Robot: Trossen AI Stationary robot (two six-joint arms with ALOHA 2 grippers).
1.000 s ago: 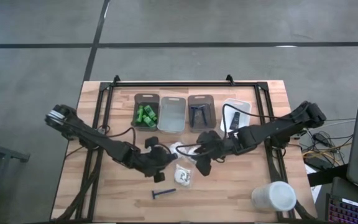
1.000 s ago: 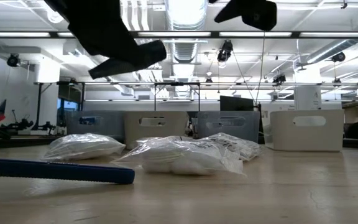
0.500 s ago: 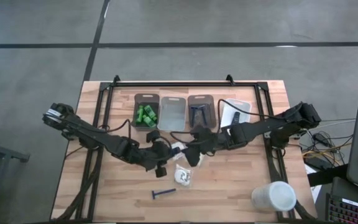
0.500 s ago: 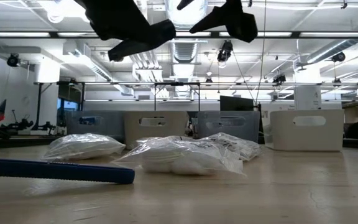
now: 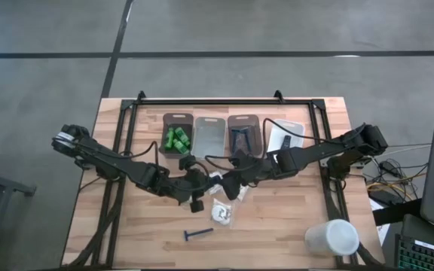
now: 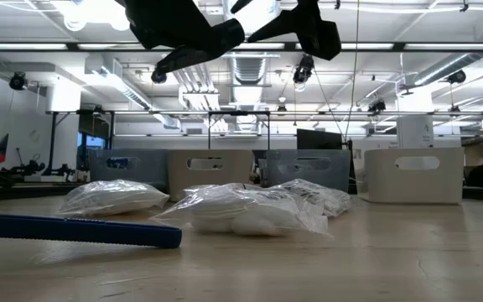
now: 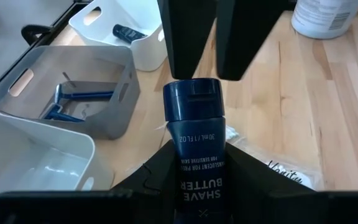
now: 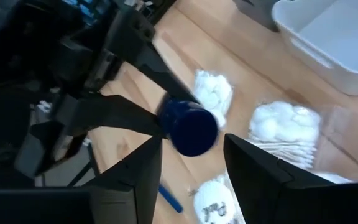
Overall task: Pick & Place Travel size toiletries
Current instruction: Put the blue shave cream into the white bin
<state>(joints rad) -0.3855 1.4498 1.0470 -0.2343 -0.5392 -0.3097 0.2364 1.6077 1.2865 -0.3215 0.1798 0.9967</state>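
Observation:
My left gripper (image 7: 194,149) is above the table's middle (image 5: 198,188), shut on a dark blue tube marked SHAVE BUTTER (image 7: 194,180). My right gripper (image 8: 191,149) faces it from the right (image 5: 228,184) and is open. Its fingers stand on either side of the tube's cap (image 8: 188,127), apart from it. White clear-wrapped packets (image 5: 222,213) (image 6: 250,210) and a blue razor (image 5: 197,235) (image 6: 78,231) lie flat on the table below. Green bottles (image 5: 176,139) fill the far left bin. Razors (image 7: 73,102) lie in a grey bin, and a black tube (image 7: 128,32) lies in the white bin. My left gripper pinches the tube's body (image 7: 194,186) between its two fingers, coming roughly level from the table's left. The tube lies along the fingers, and its capped end (image 7: 191,99) sticks out past the fingertips toward my right gripper. It is lifted clear of the table.
Four bins stand in a row at the far side: grey (image 5: 176,135), clear (image 5: 209,138), grey (image 5: 242,137) and white (image 5: 285,139). A large white cup (image 5: 331,237) lies near the near right corner. Bare wood shows at the near left and to the right of the packets.
My right gripper has moved toward the table's left, up to the left gripper, so its open fingers now bracket the tube's cap. My left gripper, still holding the tube, has shifted slightly right and toward the far edge to meet it.

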